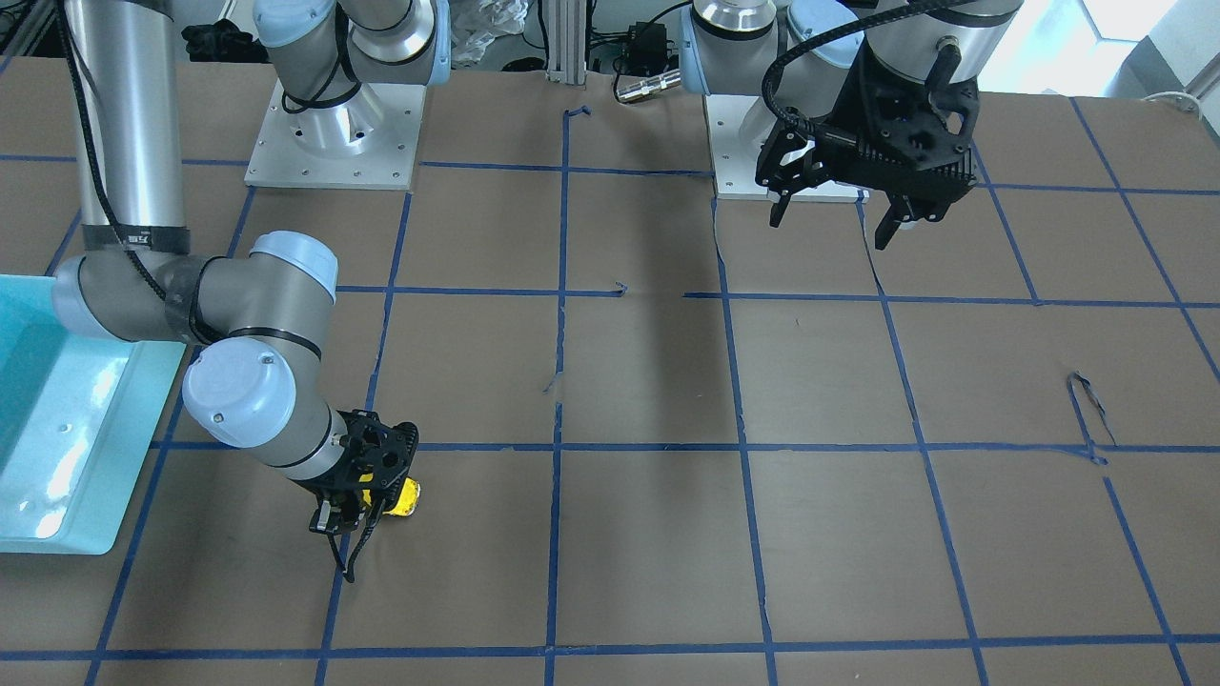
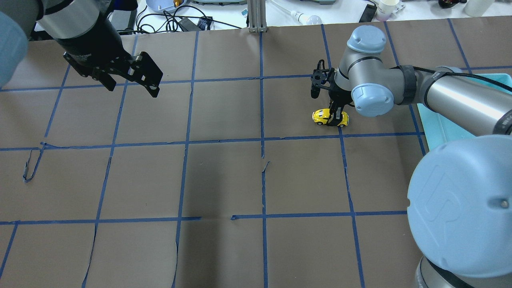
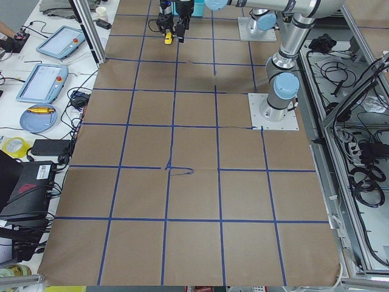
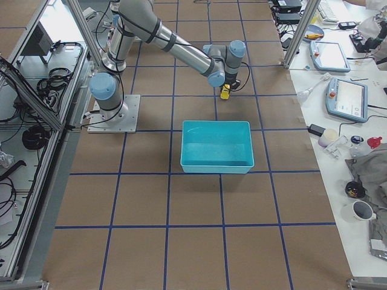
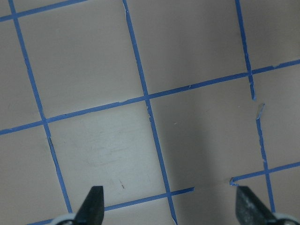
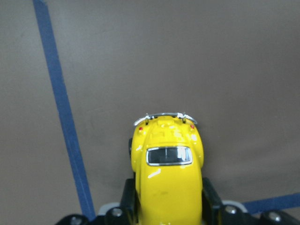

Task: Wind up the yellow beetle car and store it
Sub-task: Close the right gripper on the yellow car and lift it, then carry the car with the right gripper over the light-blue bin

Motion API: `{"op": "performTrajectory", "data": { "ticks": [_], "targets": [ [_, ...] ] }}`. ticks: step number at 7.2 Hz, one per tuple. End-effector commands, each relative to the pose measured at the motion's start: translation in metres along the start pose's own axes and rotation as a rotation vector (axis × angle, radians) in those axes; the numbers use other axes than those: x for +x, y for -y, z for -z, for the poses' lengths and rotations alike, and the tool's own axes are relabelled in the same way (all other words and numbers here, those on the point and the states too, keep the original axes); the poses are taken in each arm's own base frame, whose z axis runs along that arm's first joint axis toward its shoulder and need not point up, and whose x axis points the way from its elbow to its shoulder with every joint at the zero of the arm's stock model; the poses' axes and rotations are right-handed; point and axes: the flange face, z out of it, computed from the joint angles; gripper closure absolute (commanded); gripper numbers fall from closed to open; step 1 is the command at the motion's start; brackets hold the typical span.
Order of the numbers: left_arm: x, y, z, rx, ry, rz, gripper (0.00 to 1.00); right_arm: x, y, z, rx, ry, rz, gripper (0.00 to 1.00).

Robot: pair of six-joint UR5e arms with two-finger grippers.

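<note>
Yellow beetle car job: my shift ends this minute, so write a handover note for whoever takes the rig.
Right claw: shut on the yellow beetle car, low at the table, near the teal bin.
Left claw: open, empty, hanging above the table on its own side.
Bin: nothing in it.
Done: car gripped.
Left: wind it up if not yet wound (cannot tell), then put it in the bin.

We see the yellow beetle car (image 6: 166, 187) in glossy bright yellow w/ dark windows, chrome-silver bumper, tiny red lights. Tabletop (image 2: 224, 180) is brown w/ a blue tape grid. Bin (image 4: 214, 169) is teal. Left end effector (image 2: 132, 90) & right end effector (image 6: 169, 199) are black; arms (image 2: 460, 96) are silver w/ pale-blue joint caps (image 2: 366, 38).
</note>
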Motion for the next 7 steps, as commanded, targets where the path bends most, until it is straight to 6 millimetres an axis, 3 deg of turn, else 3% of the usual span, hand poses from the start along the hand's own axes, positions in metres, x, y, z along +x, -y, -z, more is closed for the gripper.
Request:
{"op": "performTrajectory", "data": {
  "ticks": [1,2,3,4,5,7],
  "targets": [
    [0.0,0.0,0.0,0.0,-0.001,-0.002,0.0,0.009,0.0,0.071,-0.036,-0.108,0.009,1.0],
    [0.0,0.0,0.0,0.0,-0.001,0.0,0.0,0.001,-0.009,0.12,-0.028,-0.159,-0.006,1.0],
    [0.0,0.0,0.001,0.002,-0.001,0.0,0.0,-0.006,-0.03,0.152,-0.044,-0.162,-0.039,1.0],
    [0.0,0.0,0.002,0.005,0.001,0.0,0.0,-0.004,-0.071,0.176,-0.049,-0.161,-0.109,1.0],
    [-0.001,0.0,0.002,0.003,0.001,0.0,0.0,0.003,-0.118,0.188,-0.056,-0.167,-0.165,1.0],
    [0.0,0.0,0.002,0.003,0.001,-0.002,0.0,0.013,-0.196,0.197,-0.081,-0.169,-0.079,1.0]
  ]
}}
